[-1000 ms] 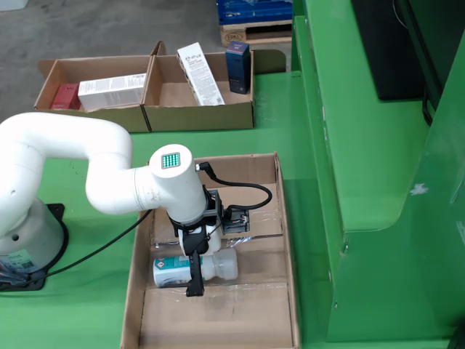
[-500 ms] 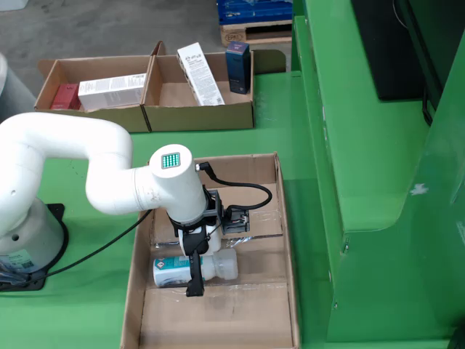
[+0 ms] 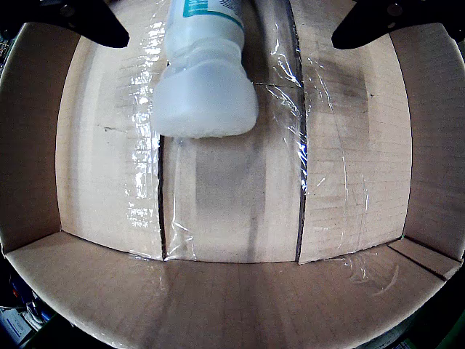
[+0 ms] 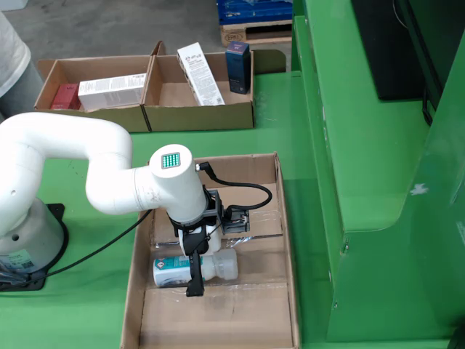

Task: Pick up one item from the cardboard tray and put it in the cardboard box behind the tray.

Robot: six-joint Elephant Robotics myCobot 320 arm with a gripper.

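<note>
"That bottle [image 4: 195,269] in the brown cardboard tray [image 4: 280,240], is it plain white?"

"White, with a teal band on its label."

"And the arm [image 4: 109,182]?"

"White too, with a green dotted square on its joint. Black gripper [image 4: 195,280] fingers. The table [image 4: 283,109] is bright green all over."

"The far boxes [image 4: 149,116]?"

"Brown cardboard."

A green table [image 4: 290,145] carries everything. Right of it rises a green frame [image 4: 363,145]. Beyond its far edge sits a pallet [image 4: 254,33] holding blue goods [image 4: 254,9].
</note>
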